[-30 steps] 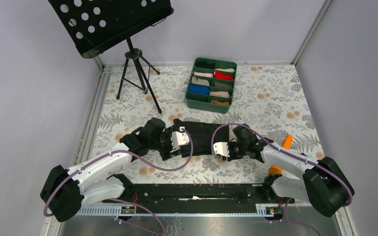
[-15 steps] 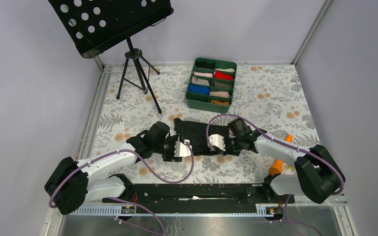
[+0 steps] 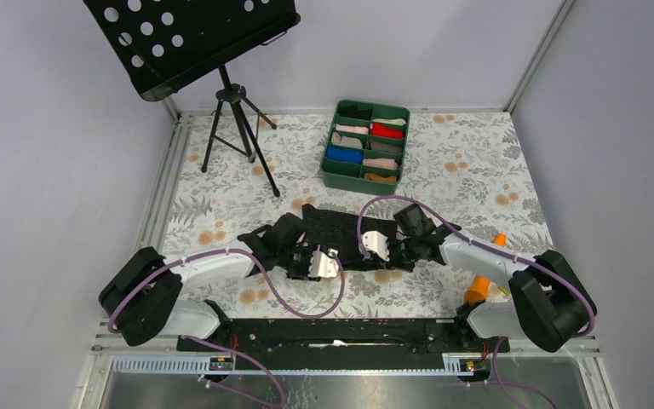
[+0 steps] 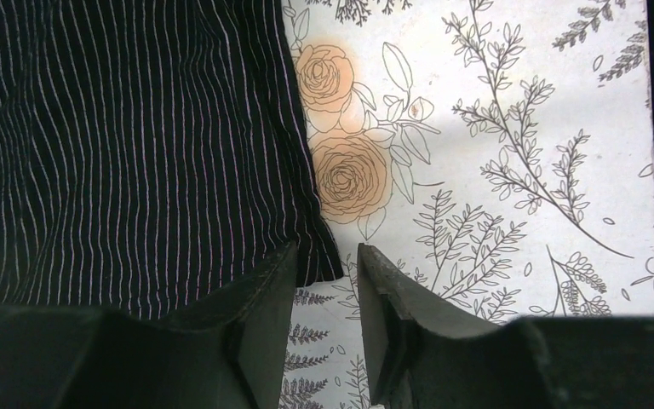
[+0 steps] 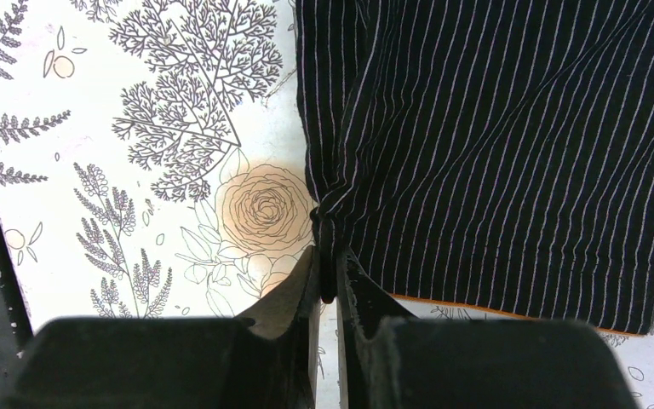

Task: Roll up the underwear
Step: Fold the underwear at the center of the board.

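The underwear (image 3: 345, 230), black with fine pale stripes, lies spread on the floral table. In the left wrist view its near corner (image 4: 319, 260) reaches just between the tips of my left gripper (image 4: 326, 254), whose jaws stand apart with table showing between them. In the top view that gripper (image 3: 325, 260) sits at the garment's near left corner. My right gripper (image 5: 328, 264) is shut on a pinched, puckered fold of the underwear's edge (image 5: 328, 217); an orange line runs along the hem (image 5: 511, 313). From above, the right gripper (image 3: 373, 251) is at the garment's near right side.
A green divided tray (image 3: 330, 166) with several small cloth rolls stands behind the garment. A music stand on a tripod (image 3: 238, 128) occupies the back left. An orange object (image 3: 497, 245) sits by the right arm. A black rail (image 3: 349, 332) runs along the near edge.
My right gripper shut on the garment's edge. The left gripper slid right to the near left corner and its jaws narrowed.
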